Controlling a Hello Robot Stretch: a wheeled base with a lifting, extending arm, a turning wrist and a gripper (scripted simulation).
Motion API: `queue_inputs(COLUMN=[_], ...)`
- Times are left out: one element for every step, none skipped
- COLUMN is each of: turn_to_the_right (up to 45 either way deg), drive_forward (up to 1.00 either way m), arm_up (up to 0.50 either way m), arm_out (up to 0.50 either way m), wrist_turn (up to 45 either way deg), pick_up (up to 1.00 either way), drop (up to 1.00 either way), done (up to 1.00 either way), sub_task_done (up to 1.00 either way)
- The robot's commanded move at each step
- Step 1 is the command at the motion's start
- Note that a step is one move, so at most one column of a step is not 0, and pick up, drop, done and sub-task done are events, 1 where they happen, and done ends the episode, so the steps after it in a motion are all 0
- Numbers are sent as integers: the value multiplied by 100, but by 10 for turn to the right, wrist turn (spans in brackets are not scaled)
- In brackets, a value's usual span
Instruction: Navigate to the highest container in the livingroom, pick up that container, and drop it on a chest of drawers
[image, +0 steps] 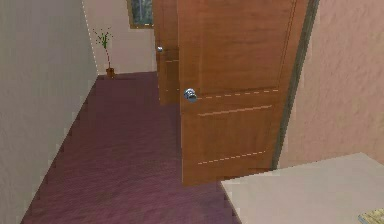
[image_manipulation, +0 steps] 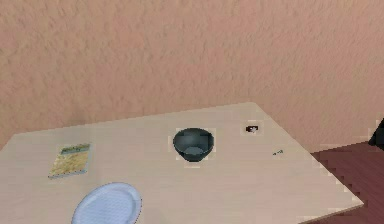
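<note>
In the forward view, a dark purple floor (image: 110, 150) runs down a hallway between a grey wall (image: 40, 90) on the view's left and a pinkish wall (image: 345, 80) on its right. A wooden door (image: 240, 80) stands in the middle of the view, with a round metal knob (image: 190, 94) at its left edge. Behind it is a second wooden door (image: 167, 60). At the far end of the hallway a thin potted plant (image: 106, 52) stands on the floor against the back wall, and a framed picture or window (image: 140, 10) shows at the top edge. The pale corner of a table (image: 310, 190) fills the lower right.

In the arm side view, the same pale table (image_manipulation: 300, 185) stands against a pinkish wall (image_manipulation: 190, 50). A dark teal bowl (image_manipulation: 192, 145), the only container to be seen, stands upright near the table's middle. A white plate (image_manipulation: 108, 205) lies toward the view's lower left, and a flat yellow-green booklet (image_manipulation: 70, 161) lies just above it, apart from the plate. A small dark round thing (image_manipulation: 251, 128) and a tiny pale sliver (image_manipulation: 278, 153) lie to the right of the bowl, too small to name. Purple floor shows at the right edge. How the gripper stands cannot be told.
</note>
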Motion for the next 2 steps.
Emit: queue_inputs(turn_to_the_right=[0, 0], drive_forward=[0, 0], arm_up=[38, 0], arm_out=[0, 34], wrist_turn=[0, 0], pick_up=[0, 0], drop=[0, 0], done=[0, 0], sub_task_done=[0, 0])
